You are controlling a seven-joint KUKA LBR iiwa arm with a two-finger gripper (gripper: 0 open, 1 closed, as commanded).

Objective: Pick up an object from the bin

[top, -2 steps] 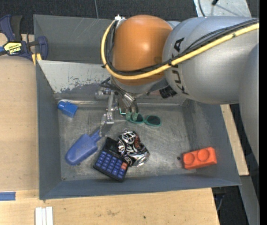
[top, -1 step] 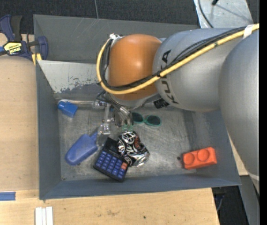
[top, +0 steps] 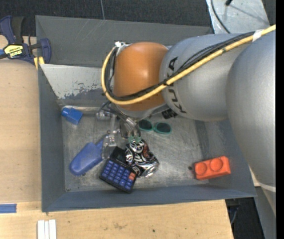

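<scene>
- Camera view, the arm: the grey arm [top: 216,78] comes in from the right, and its orange wrist cover [top: 137,73] hangs over the middle of the grey metal bin [top: 50,148]. Under the cover the gripper [top: 117,136] is low, close to the bin floor.
- Camera view, the jaws: they are mostly hidden by the cover and by metal parts, so I cannot tell if they are open or closed. I see nothing held between them.
- Camera view, the nearest things: a small group lies directly in front of the gripper, toward the near wall.
  - The dark blue calculator [top: 118,173] is turned cornerwise, and its upper corner is almost under the gripper.
  - The blue oblong thing [top: 86,158] lies beside it on the left. Its long axis runs from lower left to upper right, so its upper end points to the gripper.
  - The crumpled black-and-white wrapper [top: 141,156] touches the calculator on the right.
- Camera view, the deciding relation: I judge that the pick will come from this group, which lies below and slightly left of the jaws. Which of the three is meant I cannot say.
- Camera view, further away: a blue cup [top: 72,115] at the left, a green pair of glasses [top: 156,128] just right of the gripper, and an orange brick [top: 212,168] well apart at the right.
</scene>
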